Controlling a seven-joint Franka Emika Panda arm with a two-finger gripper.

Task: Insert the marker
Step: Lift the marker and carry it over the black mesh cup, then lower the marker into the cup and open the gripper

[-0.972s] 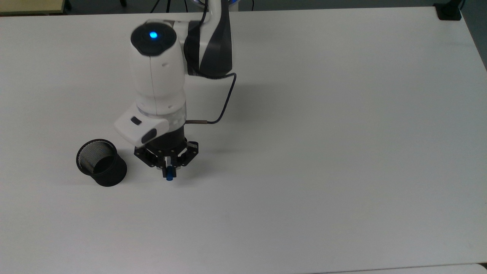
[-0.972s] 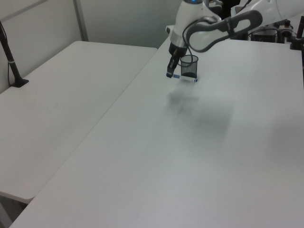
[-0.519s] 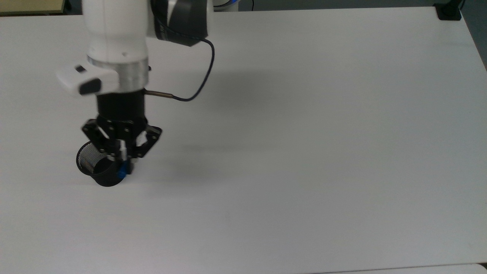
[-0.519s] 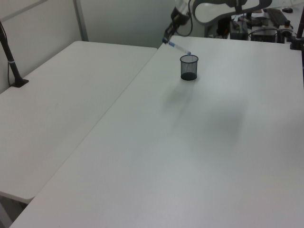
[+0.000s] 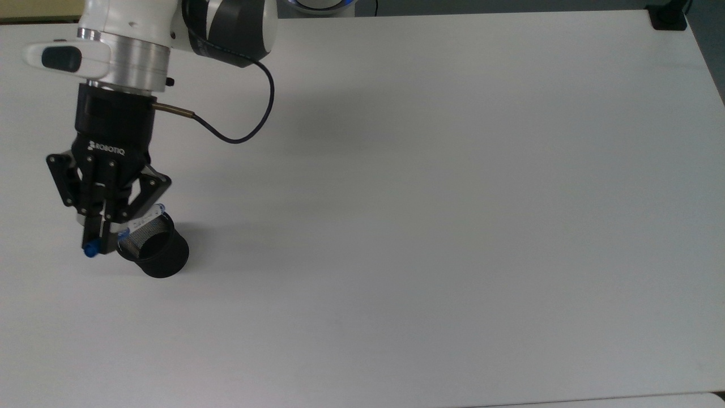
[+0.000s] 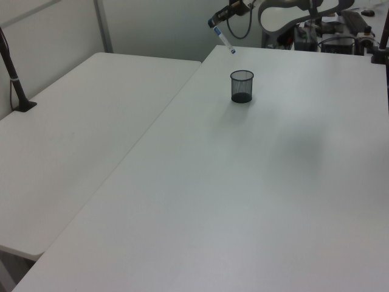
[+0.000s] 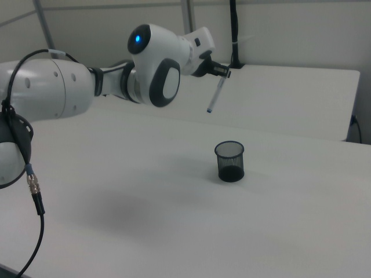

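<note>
The marker (image 7: 215, 94) is a slim white pen with blue ends, and it hangs tilted in the air with its lower tip pointing down. My gripper (image 7: 223, 72) is shut on its upper part. The black mesh cup (image 7: 230, 161) stands upright on the white table, well below the marker's tip. In the top view, the gripper (image 5: 102, 229) sits just left of the cup (image 5: 154, 249), and the marker (image 5: 143, 220) slants across the cup's rim. In the left view, the marker (image 6: 223, 40) hangs high above the cup (image 6: 241, 86), up and to its left.
The white table (image 5: 430, 215) is bare apart from the cup. A black cable (image 5: 238, 136) loops from the gripper's wrist. A second white table (image 6: 79, 140) adjoins on the left view's left, with a black clamp post (image 6: 15, 85) on it.
The arm has lifted the marker from table height to well above the cup. It moved to the top view's left, and the marker tilted from nearly flat to steeply downward.
</note>
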